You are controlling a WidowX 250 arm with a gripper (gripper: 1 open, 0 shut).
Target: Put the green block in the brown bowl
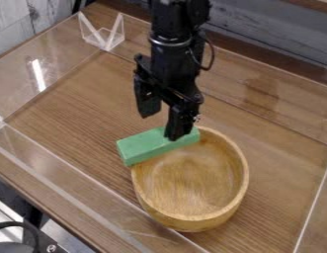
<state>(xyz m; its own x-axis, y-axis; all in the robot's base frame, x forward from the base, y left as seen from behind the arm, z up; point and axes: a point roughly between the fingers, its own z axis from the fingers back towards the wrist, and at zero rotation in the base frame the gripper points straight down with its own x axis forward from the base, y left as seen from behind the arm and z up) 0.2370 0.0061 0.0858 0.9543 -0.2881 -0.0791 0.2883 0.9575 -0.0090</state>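
The green block (148, 146) lies on top of the back-left rim of the brown bowl (193, 183). My black gripper (165, 112) hangs directly above the block's right half, open, with one finger (147, 97) to the left and the other (182, 123) low near the block's top face. Nothing is held between the fingers. The bowl's inside holds nothing.
Clear acrylic walls (47, 69) ring the table surface on the left and front. A small clear stand (103, 32) sits at the back left. A grey wall runs along the back right.
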